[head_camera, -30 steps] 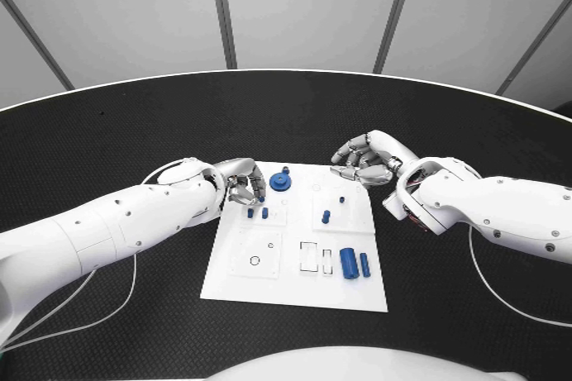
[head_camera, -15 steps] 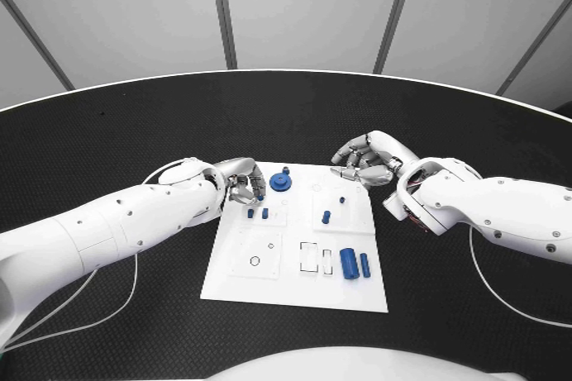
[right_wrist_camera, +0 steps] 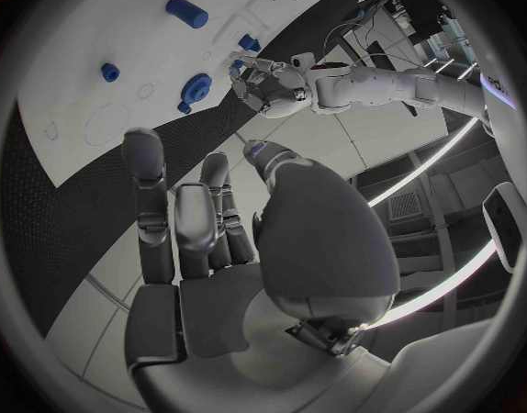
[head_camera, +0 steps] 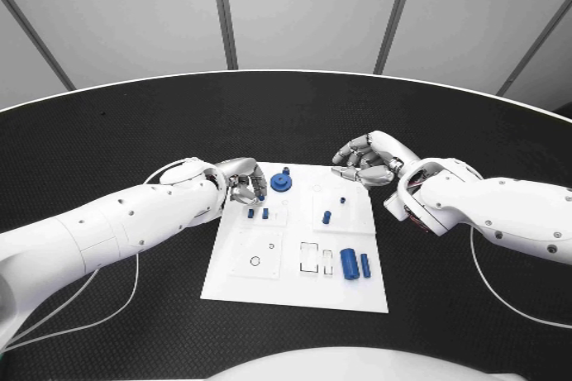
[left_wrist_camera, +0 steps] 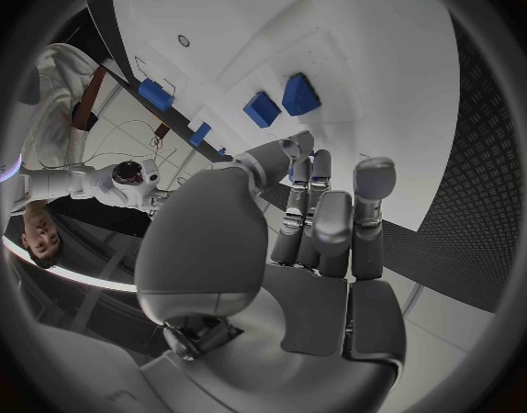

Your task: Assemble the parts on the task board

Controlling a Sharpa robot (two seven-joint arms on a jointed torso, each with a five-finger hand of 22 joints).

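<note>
While the left hand (head_camera: 245, 183) hovers with curled fingers holding a small blue part at the upper left of the task board (head_camera: 298, 294), we should descend squarely onto the board there, right hand (head_camera: 367, 161) likewise curled but empty.

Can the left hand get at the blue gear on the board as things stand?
Probably not yet. The left hand sits at the board's far left edge, right beside the gear, but holds a small blue part at its fingertips, though nothing lies between them.
</note>
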